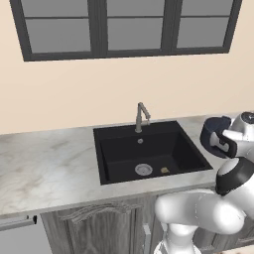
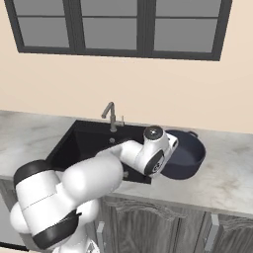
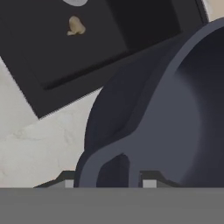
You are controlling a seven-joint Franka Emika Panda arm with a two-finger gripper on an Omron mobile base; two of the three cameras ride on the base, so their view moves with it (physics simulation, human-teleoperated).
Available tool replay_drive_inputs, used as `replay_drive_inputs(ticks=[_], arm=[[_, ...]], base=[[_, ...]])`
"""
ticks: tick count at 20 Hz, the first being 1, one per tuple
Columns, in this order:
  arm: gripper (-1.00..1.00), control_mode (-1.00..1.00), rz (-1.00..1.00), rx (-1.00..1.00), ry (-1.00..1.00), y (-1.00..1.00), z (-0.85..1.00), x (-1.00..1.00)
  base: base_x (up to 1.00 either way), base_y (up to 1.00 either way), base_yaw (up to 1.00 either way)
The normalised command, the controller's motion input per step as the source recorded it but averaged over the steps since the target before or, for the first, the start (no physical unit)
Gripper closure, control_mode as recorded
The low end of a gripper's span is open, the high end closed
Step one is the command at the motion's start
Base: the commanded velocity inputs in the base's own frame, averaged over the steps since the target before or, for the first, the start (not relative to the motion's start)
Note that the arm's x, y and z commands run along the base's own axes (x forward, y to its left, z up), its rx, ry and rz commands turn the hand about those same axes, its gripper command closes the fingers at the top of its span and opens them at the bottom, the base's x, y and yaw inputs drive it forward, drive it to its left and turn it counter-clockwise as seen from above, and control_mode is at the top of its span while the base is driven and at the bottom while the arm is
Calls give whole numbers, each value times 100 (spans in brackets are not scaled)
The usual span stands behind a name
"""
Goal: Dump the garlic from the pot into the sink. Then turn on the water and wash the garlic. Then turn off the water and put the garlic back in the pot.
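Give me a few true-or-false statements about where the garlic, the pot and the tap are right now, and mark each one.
1. The garlic lies on the floor of the sink, beside the round steel drain. True.
2. The pot is at the left of the sink, seen from the robot. False: it is at the sink's right edge, over the counter.
3. The gripper is at the pot's handle. True: the hand view shows the handle loop between the fingertips.
4. Water is running from the faucet. False: no stream is visible.
5. The garlic is still inside the pot. False: it is in the basin.
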Motion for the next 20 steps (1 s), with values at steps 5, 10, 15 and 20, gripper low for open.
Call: replay_drive_inputs(ticks=[5, 10, 15, 20], arm=[[100, -100, 0, -2, 0, -8, -16, 5], [100, -100, 0, -3, 0, -16, -17, 4], [100, -100, -1, 0, 1, -17, -12, 5], [100, -100, -1, 0, 0, -9, -8, 4]], base=[[0, 0, 0], [0, 0, 0], [0, 0, 0], [0, 0, 0]])
